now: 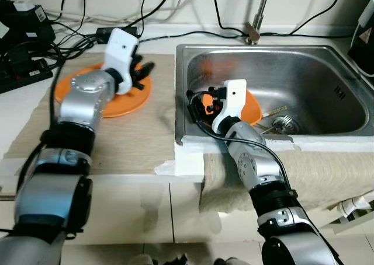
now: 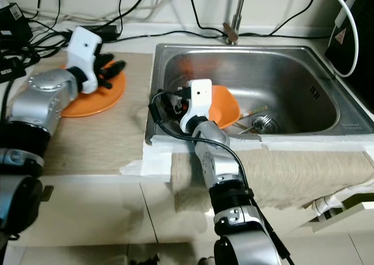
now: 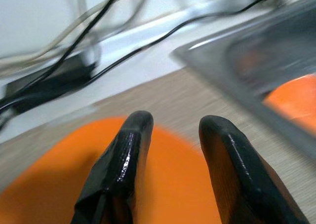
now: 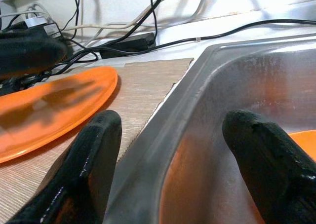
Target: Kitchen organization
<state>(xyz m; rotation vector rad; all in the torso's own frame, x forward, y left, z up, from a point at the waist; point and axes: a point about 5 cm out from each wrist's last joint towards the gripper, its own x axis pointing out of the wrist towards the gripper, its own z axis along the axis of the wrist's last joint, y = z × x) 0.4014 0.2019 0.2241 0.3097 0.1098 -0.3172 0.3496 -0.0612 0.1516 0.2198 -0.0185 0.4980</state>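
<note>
An orange plate lies on the beige mat left of the steel sink. My left gripper hovers just over the plate's right part, open, with nothing between its fingers. A second orange dish leans inside the sink by its left wall. My right gripper sits at the sink's left rim, open wide, both fingers over the basin. It holds nothing.
Utensils lie near the drain. A faucet stands behind the sink. Black cables and a power strip crowd the back left of the counter. A beige towel hangs over the counter's front edge.
</note>
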